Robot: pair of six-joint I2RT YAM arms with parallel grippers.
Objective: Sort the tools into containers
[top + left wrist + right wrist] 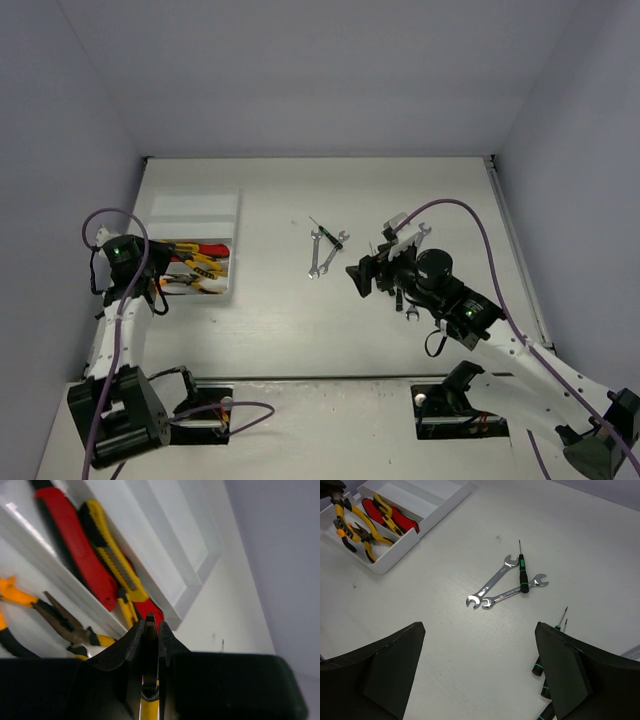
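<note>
Left pincer [151,630]: I see it narrowed almost fully, clamped on a yellow-handled tool [149,707] whose dark metal end shows between the fingers; it hangs over the near end of the tray.
Tray [190,205]: white, at the left side of the bench [290,200], with long parallel compartments.
Red cutter [75,545]: lies lengthwise in a middle compartment.
Yellow cutter [112,560]: same compartment, just beside the red one and partly over it.
Pliers [60,622]: orange and yellow handles, in the compartment nearest the arm (I cannot count them from here).
Two wrenches [491,581]: silver, flat on the bench mid-field, well apart from the tray, laid in a V with their near ends close together.
Screwdriver [522,572]: black and green, lying across the right-hand wrench, tip pointing away from me.
Right pincer [480,630]: spread wide and holding nothing, hovering above bare bench just short of the wrenches.
Loose screwdrivers [563,617]: a few more, beside and partly hidden behind the right pincer's finger.
</note>
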